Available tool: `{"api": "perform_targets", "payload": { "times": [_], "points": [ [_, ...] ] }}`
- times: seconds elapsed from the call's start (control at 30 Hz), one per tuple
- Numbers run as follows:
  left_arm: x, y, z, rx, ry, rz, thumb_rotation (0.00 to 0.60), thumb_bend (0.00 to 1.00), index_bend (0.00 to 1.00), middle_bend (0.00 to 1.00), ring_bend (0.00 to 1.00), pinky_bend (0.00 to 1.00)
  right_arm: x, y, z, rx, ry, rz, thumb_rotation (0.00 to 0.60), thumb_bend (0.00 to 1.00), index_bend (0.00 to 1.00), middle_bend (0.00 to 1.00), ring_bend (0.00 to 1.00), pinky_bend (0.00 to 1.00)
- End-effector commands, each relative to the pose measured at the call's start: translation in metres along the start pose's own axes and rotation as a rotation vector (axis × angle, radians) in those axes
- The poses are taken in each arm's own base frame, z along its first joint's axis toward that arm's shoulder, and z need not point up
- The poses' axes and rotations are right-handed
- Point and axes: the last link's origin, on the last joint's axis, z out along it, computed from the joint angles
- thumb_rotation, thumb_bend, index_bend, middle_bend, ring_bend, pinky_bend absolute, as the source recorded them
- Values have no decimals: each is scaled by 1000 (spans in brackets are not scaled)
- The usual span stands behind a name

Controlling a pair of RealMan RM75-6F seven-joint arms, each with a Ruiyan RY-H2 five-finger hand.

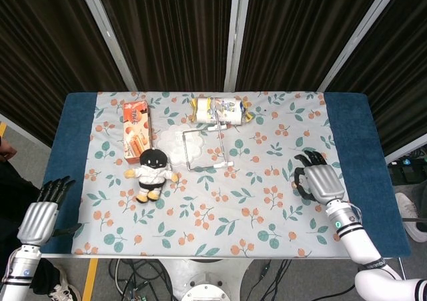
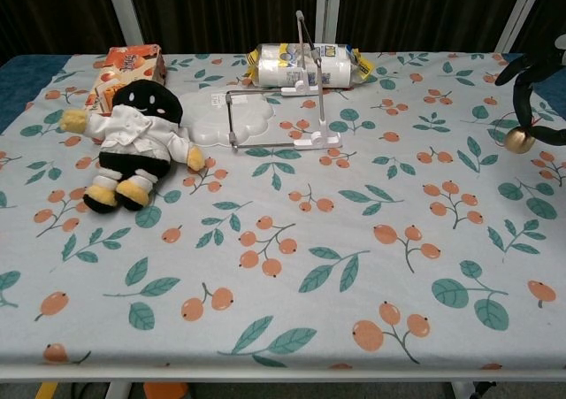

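The right hand [image 1: 316, 181] hung over the tabletop [image 1: 267, 207] near its right edge, holding a small gold bell, fingers curled downward and spread. The thing nearest it was the wire slicer [image 1: 205, 149], well apart toward the middle of the far edge, its long axis running near to far, its arm raised. The left hand [image 1: 41, 214] waited off the near-left corner, empty, fingers straight.
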Motion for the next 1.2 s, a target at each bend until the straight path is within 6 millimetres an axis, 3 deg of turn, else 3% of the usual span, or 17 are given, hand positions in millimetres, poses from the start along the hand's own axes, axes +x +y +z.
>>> {"api": "perform_targets", "payload": {
  "times": [0.03, 0.93, 1.2],
  "points": [
    [1, 0, 0, 0, 4, -1, 600, 62, 84, 44, 0, 23, -4, 11, 3, -63, 18, -170, 600, 442, 733, 169, 0, 0],
    [-2, -5, -1, 13, -1, -10, 600, 62, 84, 44, 0, 23, -44, 17, 23, -111, -111, -206, 600, 439, 719, 163, 0, 0],
    [-2, -7, -2, 15, 1, -14, 600, 62, 84, 44, 0, 23, -46, 15, 24, -108, -113, -211, 600, 434, 719, 162, 0, 0]
  ]
}}
